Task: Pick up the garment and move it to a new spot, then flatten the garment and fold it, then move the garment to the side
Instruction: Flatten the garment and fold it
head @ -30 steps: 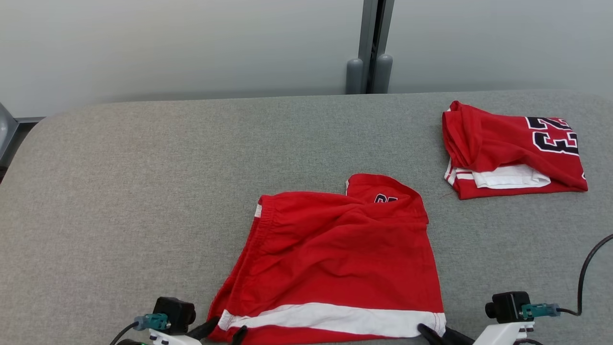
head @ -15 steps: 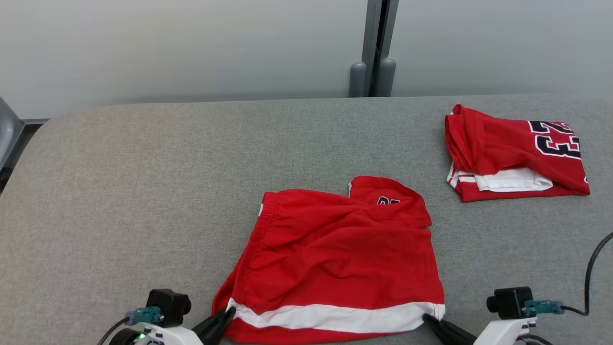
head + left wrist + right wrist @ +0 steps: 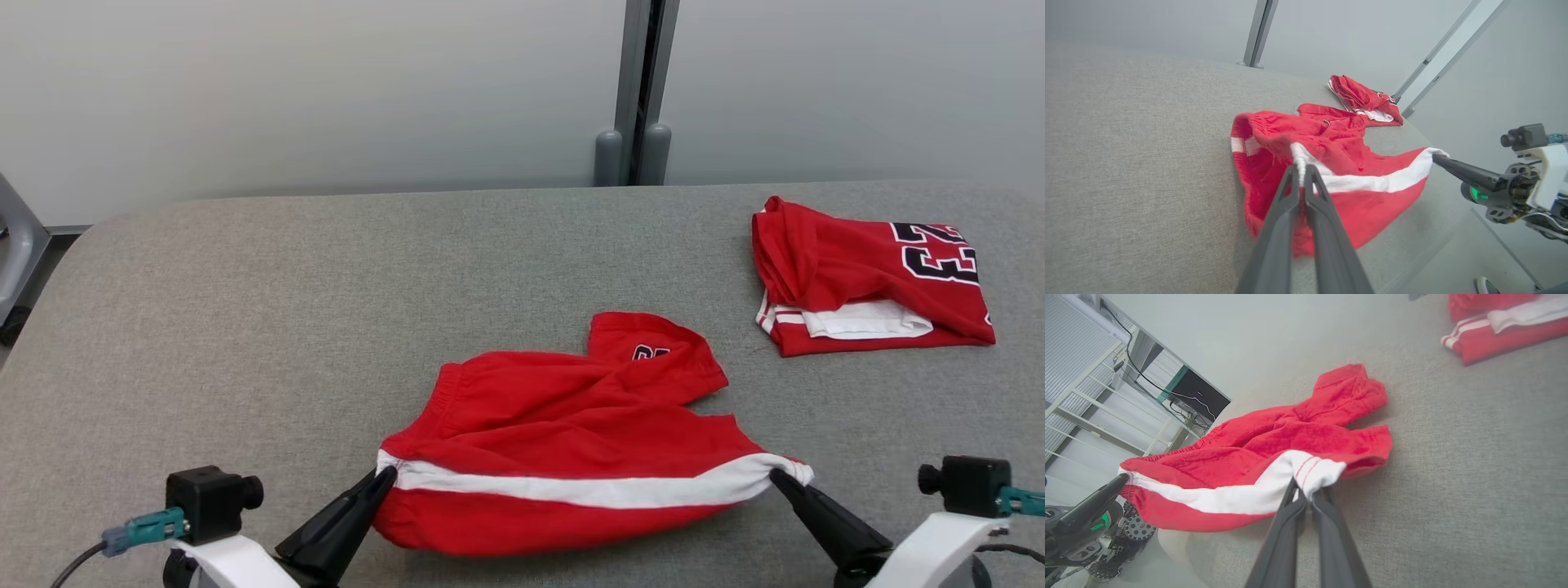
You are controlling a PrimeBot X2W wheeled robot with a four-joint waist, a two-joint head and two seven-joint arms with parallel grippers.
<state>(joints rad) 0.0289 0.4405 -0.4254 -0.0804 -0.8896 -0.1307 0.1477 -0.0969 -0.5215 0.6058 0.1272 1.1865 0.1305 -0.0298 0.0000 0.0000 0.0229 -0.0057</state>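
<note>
Tabletop (image 3: 245, 327): grey fabric surface that carries both red pieces.
Post (image 3: 635, 82): grey upright behind the back edge, right of the middle.
Garment (image 3: 571, 425): red shorts with a white band, at the middle of the front edge. The banded hem is lifted and stretched taut, and the waistband side rests on the fabric.
Folded jersey (image 3: 849, 269): red with black numerals, near the back right corner, well apart from the garment.
Left gripper (image 3: 384, 475): pinched closed on the band's left end.
Right gripper (image 3: 776, 476): pinched closed on the band's right end.
</note>
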